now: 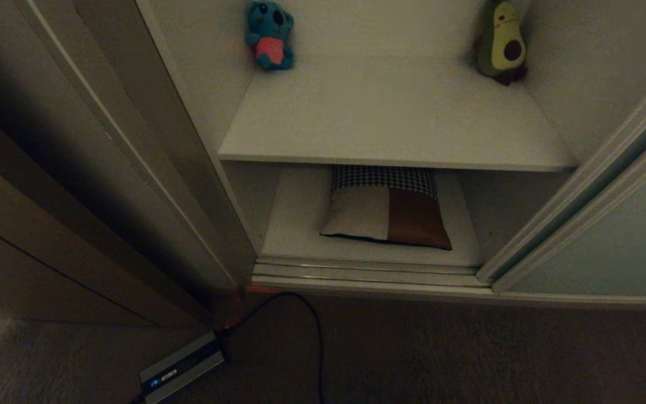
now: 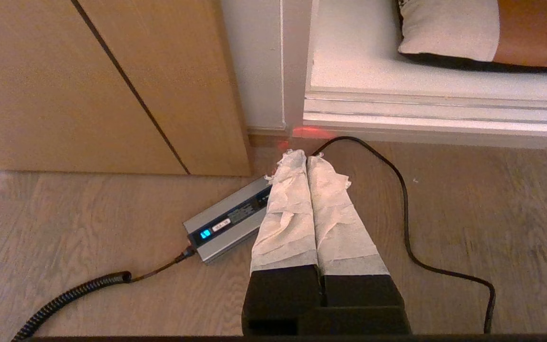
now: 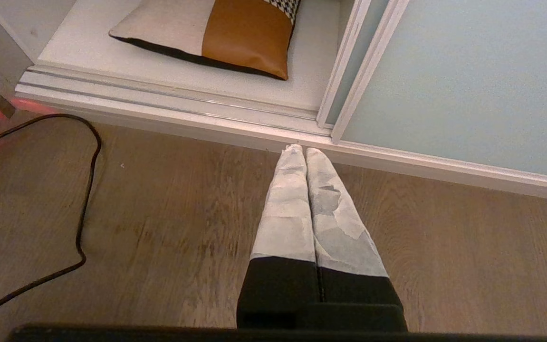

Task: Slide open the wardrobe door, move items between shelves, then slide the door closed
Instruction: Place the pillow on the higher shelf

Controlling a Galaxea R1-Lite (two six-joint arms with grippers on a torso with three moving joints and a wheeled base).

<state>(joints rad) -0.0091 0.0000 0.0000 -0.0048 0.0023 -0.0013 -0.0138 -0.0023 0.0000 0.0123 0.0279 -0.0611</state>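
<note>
Sliding wardrobe door (image 1: pixel 609 235) is already slid open to the right, so step 1 looks done. I can't tell whether any items got moved. Cushion (image 1: pixel 387 216), houndstooth band w/ beige and rust blocks, lies flat on the bottom shelf (image 1: pixel 294 224). Teal koala plush (image 1: pixel 270 35) and avocado plush (image 1: pixel 501 42) sit at the back corners of the upper shelf (image 1: pixel 390 123). Left gripper (image 2: pixel 305 154) and right gripper (image 3: pixel 300 150) hang over the floor, both closed, holding nothing. Closing the door remains.

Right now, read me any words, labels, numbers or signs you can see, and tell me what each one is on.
No text here can be read.
Silver power box on the floor: a lit blue display and a dark label strip with print, both too small and blurred to read.
Cushion, koala toy, avocado toy, sliding door: no writing.
</note>
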